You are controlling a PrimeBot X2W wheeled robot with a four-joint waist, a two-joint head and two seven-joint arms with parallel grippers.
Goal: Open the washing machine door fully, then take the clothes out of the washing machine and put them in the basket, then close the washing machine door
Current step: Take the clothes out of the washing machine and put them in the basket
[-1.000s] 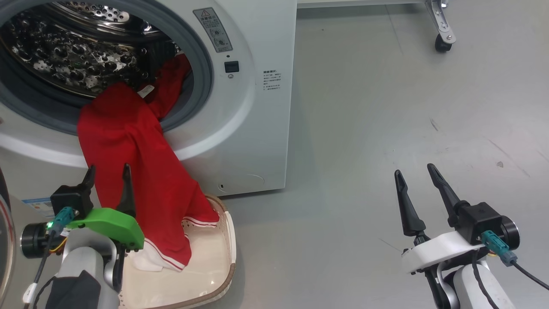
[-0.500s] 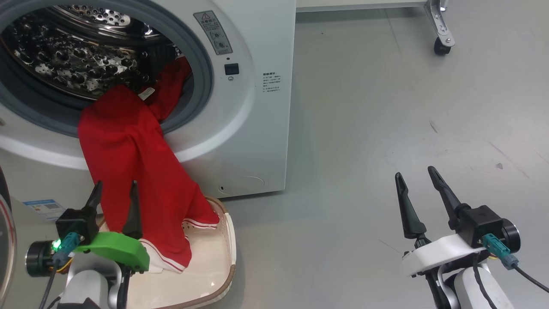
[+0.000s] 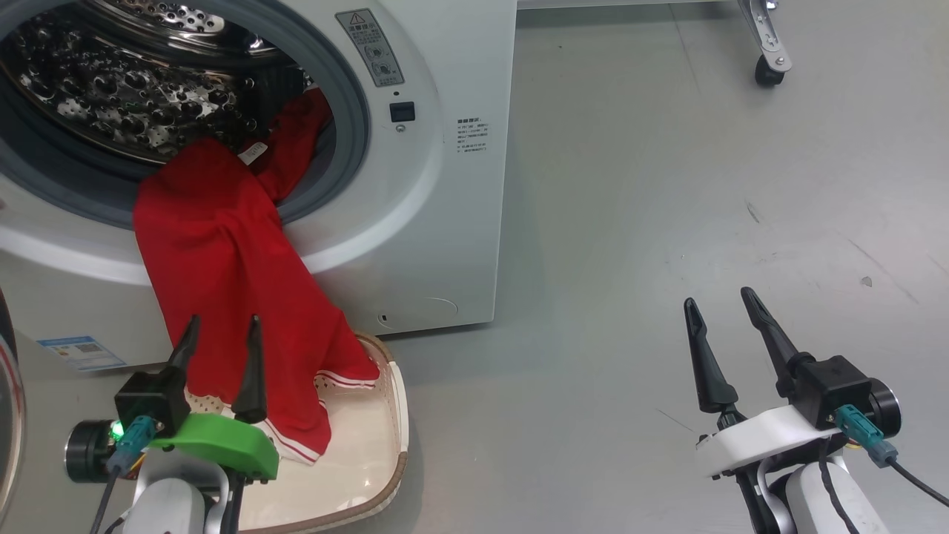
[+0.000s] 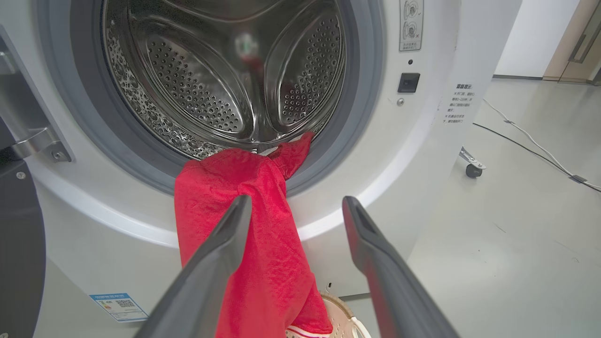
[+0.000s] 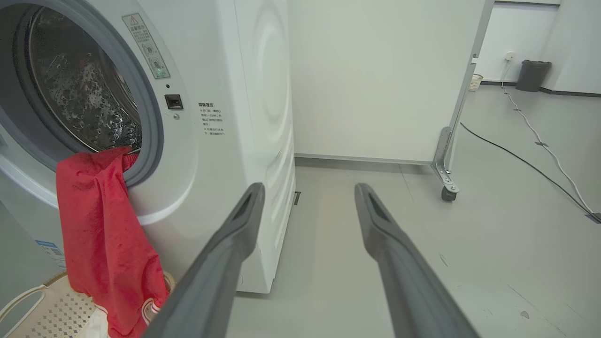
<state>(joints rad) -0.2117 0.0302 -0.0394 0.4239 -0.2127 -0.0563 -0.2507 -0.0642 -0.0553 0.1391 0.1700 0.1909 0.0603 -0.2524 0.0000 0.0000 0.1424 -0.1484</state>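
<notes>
Where the clothes [image 3: 222, 282] lie: draped out of the drum, over the grey seal and down the front of the washing machine [image 3: 445, 222]; the white-striped hem rests in the basket [image 3: 397, 415].
Basket position: on the floor, against the machine's foot.
Door [image 4: 19, 263]: swung open, at the left.
Left gripper [image 3: 225, 324]: jaws spread, empty; tips just before the hanging fabric, contact cannot be told.
Right gripper [image 3: 719, 295]: jaws spread, empty; over the floor, well apart from the machine.
</notes>
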